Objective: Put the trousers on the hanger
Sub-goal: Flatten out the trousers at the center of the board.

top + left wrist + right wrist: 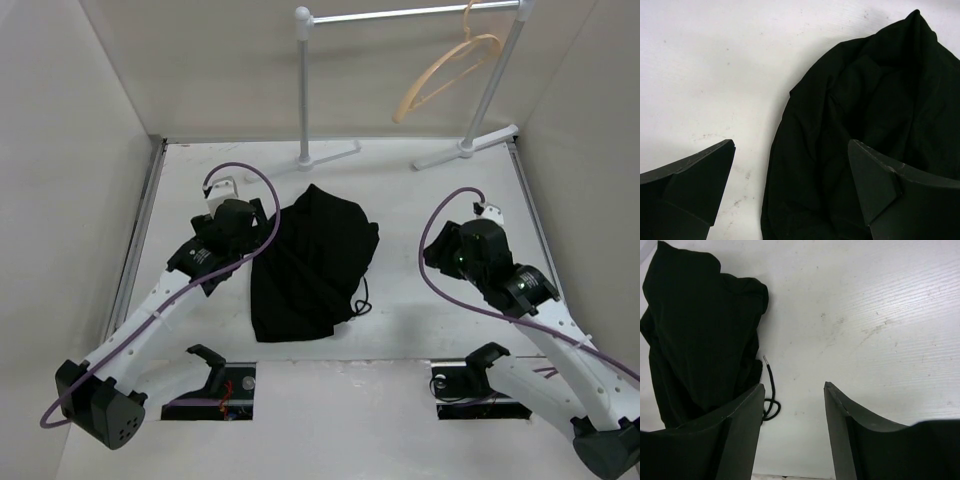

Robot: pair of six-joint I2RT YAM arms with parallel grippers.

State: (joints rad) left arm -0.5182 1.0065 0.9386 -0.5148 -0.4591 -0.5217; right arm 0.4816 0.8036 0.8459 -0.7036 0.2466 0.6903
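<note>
The black trousers (pixel 310 265) lie crumpled in a heap on the middle of the white table. The light tan hanger (pixel 445 75) hangs by its hook from the rail at the back right, tilted. My left gripper (pixel 268 222) is well above the heap's left edge and open wide. In the left wrist view the left gripper (pixel 791 145) has one finger over bare table and the other over the trousers (pixel 875 100). My right gripper (pixel 436 252) is open to the right of the heap, apart from it. The right gripper (pixel 794 385) has bare table and the drawstring's loop between its fingers, with the trousers (pixel 695 325) to its left.
A white rail stand (pixel 304 90) with two feet stands at the back of the table. A black drawstring (pixel 771 385) trails from the trousers toward my right gripper. White walls enclose the left, right and back sides. Two cut-outs (pixel 210 385) lie at the near edge.
</note>
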